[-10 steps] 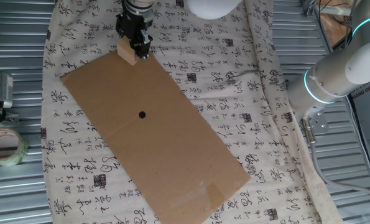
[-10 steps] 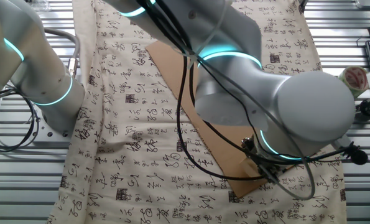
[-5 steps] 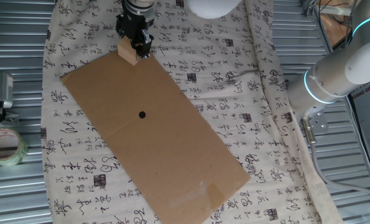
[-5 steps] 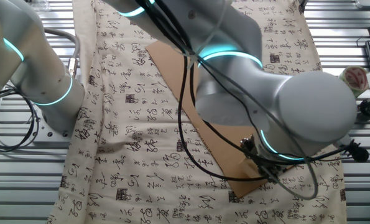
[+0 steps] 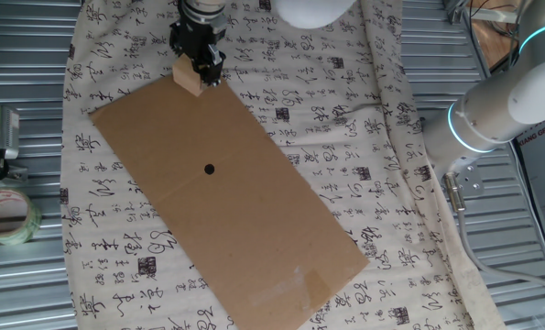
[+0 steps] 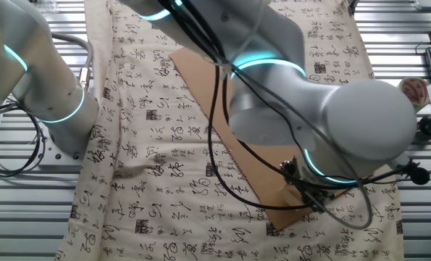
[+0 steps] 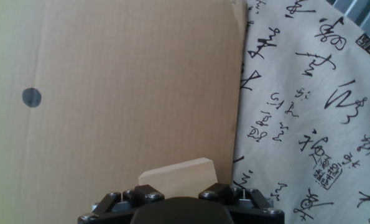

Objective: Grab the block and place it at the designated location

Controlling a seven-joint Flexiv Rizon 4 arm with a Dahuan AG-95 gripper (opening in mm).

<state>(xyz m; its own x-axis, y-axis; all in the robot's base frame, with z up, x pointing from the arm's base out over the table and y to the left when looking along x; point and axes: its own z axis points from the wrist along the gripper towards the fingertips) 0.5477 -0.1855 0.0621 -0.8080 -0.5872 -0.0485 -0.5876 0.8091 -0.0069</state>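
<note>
The tan wooden block (image 5: 189, 78) sits between the fingers of my gripper (image 5: 200, 68) at the far corner of the brown cardboard sheet (image 5: 254, 220). The gripper is shut on the block. In the hand view the block (image 7: 177, 174) shows just ahead of the gripper (image 7: 177, 194), near the cardboard's right edge (image 7: 234, 81). The black dot (image 5: 209, 169) lies mid-sheet, well away from the block; in the hand view the dot (image 7: 31, 97) is far to the left. In the other fixed view the arm hides most of the cardboard.
A white cloth with black calligraphy (image 5: 345, 92) covers the table under the cardboard. A roll of clear tape (image 5: 6, 215) lies on the metal slats at the left, with a small metal fixture (image 5: 2, 137) behind it. The arm's base (image 5: 501, 110) stands at the right.
</note>
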